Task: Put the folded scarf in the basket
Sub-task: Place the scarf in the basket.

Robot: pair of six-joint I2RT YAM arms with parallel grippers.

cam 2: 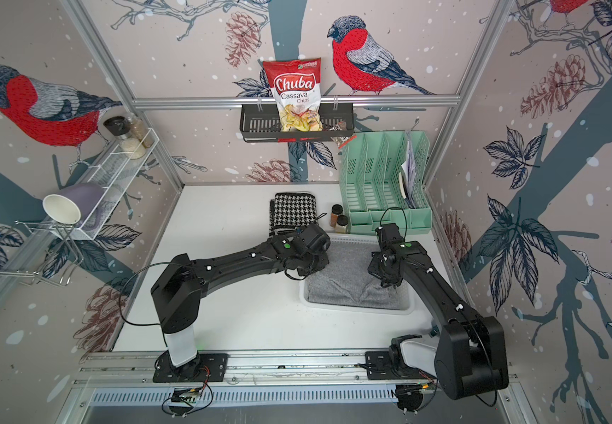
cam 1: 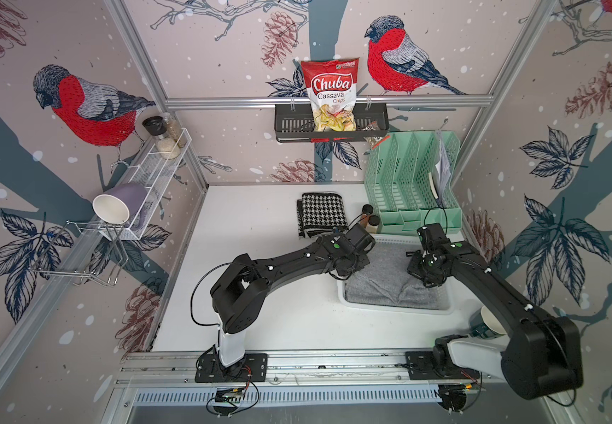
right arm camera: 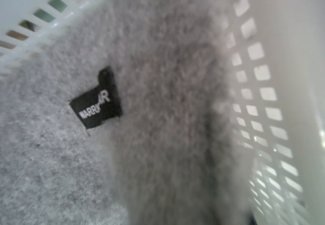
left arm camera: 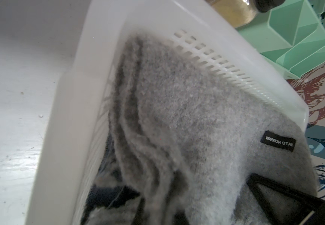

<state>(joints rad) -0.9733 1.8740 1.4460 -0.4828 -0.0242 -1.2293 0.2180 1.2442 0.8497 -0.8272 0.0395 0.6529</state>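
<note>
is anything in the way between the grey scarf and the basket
Nothing visible does: the grey scarf already lies inside the basket, its folds up against the slotted walls.

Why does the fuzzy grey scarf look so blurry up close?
In the right wrist view the grey scarf is too close, so it smears, though its black label is partly readable; in the left wrist view the basket rim blurs; both top views look sharp.

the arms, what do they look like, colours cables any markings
Both left arm and right arm are matte black, blocky links on pale grey base columns. Each has a green dot near the wrist, small white clips along the links, and thin black cables looping.
</note>
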